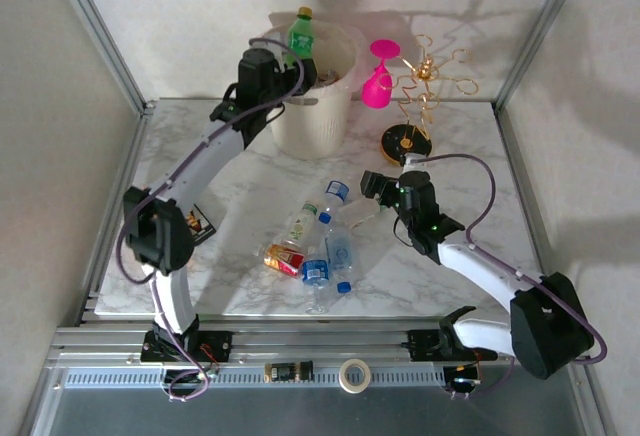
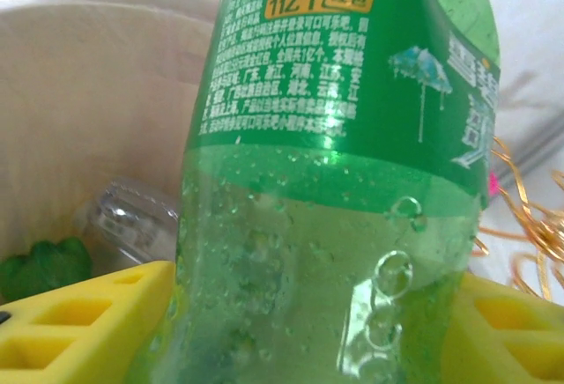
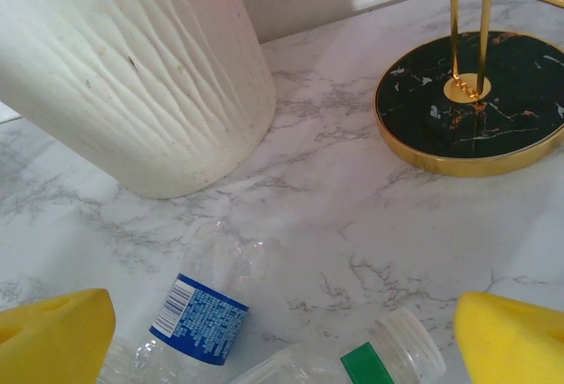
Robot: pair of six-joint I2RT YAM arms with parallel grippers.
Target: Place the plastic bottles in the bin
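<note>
Your left tool (image 2: 300, 331) is clamped on the lower body of the green bottle (image 2: 335, 181), one yellow finger (image 2: 79, 331) pressing each side. The bottle stands upright at about 10 o'clock over the mouth of the bin (image 1: 315, 116), and other bottles already lie inside. It looks light, thin-walled and slick, so I'd expect it to dent and slip under a hard squeeze. Grip it on the smooth body below the label, as you have it.

Your right tool (image 3: 282, 349) hangs with its jaws wide apart and holds nothing. It is low over the table (image 3: 352, 217), and the bin is at its 11 o'clock. The loose bottles (image 1: 315, 246) lie on their sides at its 7 o'clock. A clear, blue-labelled bottle (image 3: 203, 313) is just beside its left finger. Take these across the middle, since they will likely roll.
</note>
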